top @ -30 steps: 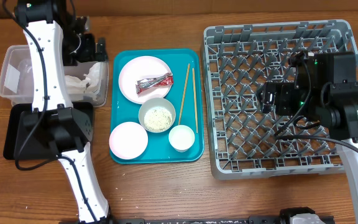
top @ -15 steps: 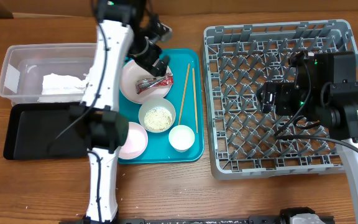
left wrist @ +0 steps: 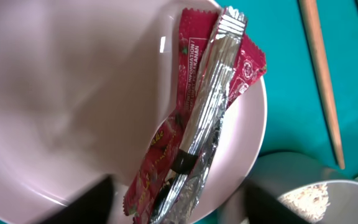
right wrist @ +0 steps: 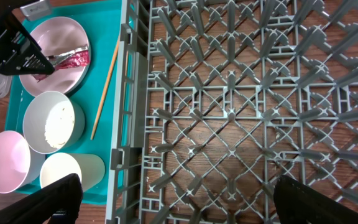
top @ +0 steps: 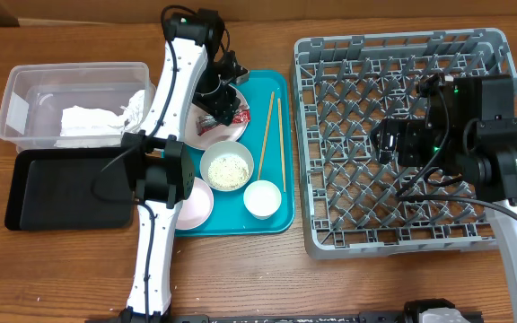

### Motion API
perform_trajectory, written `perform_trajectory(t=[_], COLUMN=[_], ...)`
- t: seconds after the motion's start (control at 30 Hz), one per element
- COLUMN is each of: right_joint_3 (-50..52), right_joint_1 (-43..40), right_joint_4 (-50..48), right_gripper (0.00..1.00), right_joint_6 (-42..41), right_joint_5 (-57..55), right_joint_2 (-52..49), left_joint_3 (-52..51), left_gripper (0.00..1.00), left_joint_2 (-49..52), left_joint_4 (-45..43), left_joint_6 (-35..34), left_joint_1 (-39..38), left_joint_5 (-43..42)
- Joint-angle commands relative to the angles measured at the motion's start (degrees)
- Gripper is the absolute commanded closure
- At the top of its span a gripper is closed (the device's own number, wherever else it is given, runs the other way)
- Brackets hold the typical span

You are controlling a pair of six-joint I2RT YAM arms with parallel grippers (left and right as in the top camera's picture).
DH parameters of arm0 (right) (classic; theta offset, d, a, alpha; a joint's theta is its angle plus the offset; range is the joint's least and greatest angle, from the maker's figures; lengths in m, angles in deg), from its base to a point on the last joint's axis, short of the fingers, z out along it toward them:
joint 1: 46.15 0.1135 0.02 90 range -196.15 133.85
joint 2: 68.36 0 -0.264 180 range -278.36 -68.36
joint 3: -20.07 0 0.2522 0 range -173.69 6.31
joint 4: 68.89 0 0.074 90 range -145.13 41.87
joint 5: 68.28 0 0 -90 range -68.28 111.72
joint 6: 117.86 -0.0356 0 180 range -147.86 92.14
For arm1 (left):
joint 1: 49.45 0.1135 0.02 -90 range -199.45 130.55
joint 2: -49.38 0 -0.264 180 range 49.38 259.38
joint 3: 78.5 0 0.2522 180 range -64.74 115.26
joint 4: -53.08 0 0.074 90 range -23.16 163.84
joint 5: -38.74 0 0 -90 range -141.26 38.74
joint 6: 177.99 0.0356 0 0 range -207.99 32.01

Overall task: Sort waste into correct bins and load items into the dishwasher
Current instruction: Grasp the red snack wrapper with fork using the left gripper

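Observation:
The red sauce packet (left wrist: 204,106) lies on a round white plate (left wrist: 73,93) on the teal tray. My left gripper (left wrist: 179,208) is open and close over the plate, a finger on each side of the packet's near end; in the overhead view it (top: 221,109) hides only the middle of the packet. The crumpled napkin (top: 97,117) lies in the clear tub (top: 25,90). The black tray (top: 61,193) is in front of the tub. My right gripper (right wrist: 191,205) is open and empty above the grey dish rack (top: 402,135).
The teal tray (top: 275,220) also holds a bowl with rice grains (top: 227,168), a pink bowl (top: 200,205) partly under my left arm, a small white cup (top: 263,198) and two chopsticks (top: 267,135). The rack holds nothing.
My left arm has swung from the clear tub, where the napkin now lies, to the white plate and has come down close over the red packet. The right arm has not moved.

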Motion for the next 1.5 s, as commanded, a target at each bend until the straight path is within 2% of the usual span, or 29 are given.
perform_trajectory(t=[0.0, 0.43, 0.6, 0.7, 0.77, 0.93, 1.47], right_joint_3=[-1.5, -1.5, -1.5, -1.5, -1.5, -1.5, -1.5], right_joint_1=[-0.4, -0.4, -0.4, -0.4, -0.4, -0.4, -0.4], right_joint_4=[-0.1, 0.4, 0.8, 0.8, 0.8, 0.7, 0.0], right_gripper=[0.0, 0.0, 0.0, 0.0, 0.0, 0.0, 0.0], right_joint_6=[-0.3, -0.3, -0.3, -0.3, -0.3, -0.3, -0.3], right_joint_5=[0.5, 0.5, 0.5, 0.5, 0.5, 0.5, 0.5], right_joint_2=[0.2, 0.2, 0.2, 0.2, 0.2, 0.2, 0.2], left_joint_3=[0.1, 0.1, 0.1, 0.1, 0.1, 0.1, 0.1], left_gripper=[0.63, 0.66, 0.64, 0.56, 0.55, 0.58, 0.58], left_joint_2=[1.9, 1.9, 1.9, 1.9, 1.9, 1.9, 2.1], left_joint_4=[0.0, -0.1, -0.1, -0.4, -0.6, -1.3, -3.2], left_joint_6=[-0.6, -1.8, -1.9, -1.8, -1.9, -1.8, -2.1], left_joint_1=[0.2, 0.1, 0.1, 0.1, 0.1, 0.1, 0.1], left_joint_5=[-0.7, -1.6, -2.3, -3.2, -3.8, -3.7, -3.8])
